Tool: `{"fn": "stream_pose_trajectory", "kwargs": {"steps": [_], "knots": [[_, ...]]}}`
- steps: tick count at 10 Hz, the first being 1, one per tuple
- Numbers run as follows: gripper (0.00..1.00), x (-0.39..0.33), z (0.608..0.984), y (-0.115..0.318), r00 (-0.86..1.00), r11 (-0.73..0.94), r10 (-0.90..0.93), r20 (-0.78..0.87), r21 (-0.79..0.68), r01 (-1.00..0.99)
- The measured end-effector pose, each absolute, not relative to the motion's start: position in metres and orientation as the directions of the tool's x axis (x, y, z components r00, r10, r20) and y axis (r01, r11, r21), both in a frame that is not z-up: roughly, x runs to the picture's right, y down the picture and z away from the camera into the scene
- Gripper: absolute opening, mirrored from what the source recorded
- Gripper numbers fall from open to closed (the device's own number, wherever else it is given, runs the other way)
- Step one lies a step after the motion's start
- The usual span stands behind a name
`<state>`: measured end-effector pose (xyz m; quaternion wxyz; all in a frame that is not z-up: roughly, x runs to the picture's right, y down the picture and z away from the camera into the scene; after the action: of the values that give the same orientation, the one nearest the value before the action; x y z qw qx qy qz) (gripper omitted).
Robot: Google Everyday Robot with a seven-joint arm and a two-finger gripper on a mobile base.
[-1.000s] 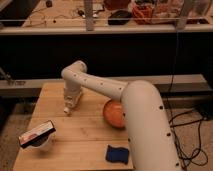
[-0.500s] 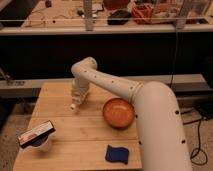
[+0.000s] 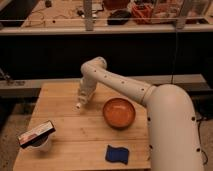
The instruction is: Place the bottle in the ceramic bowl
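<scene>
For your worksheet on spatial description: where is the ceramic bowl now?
In the camera view, the ceramic bowl sits on the wooden table right of centre, right of the gripper hanging above the tabletop, with the blue cloth in front of it.

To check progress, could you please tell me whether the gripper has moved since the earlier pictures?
Yes. The gripper, above the table left of the bowl, has shifted slightly toward it.

Single view, elevated, set close behind the arm (image 3: 127, 86), whose bulk fills the lower right. Faces forward and down across the table (image 3: 75, 145) at mid-range, whole tabletop in frame. Cluttered bench (image 3: 55, 17) spans the top band. Gripper (image 3: 81, 101) left of centre, over the table's far half.
</scene>
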<state>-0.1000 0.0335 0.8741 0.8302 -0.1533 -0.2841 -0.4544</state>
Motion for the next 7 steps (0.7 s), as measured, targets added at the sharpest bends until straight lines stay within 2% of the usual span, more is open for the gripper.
{"fn": "stream_pose_trajectory", "kwargs": {"steps": [7], "knots": [[0.0,-0.04,0.861,0.04,0.486,0.6,-0.628,0.608,-0.02,0.8]]}}
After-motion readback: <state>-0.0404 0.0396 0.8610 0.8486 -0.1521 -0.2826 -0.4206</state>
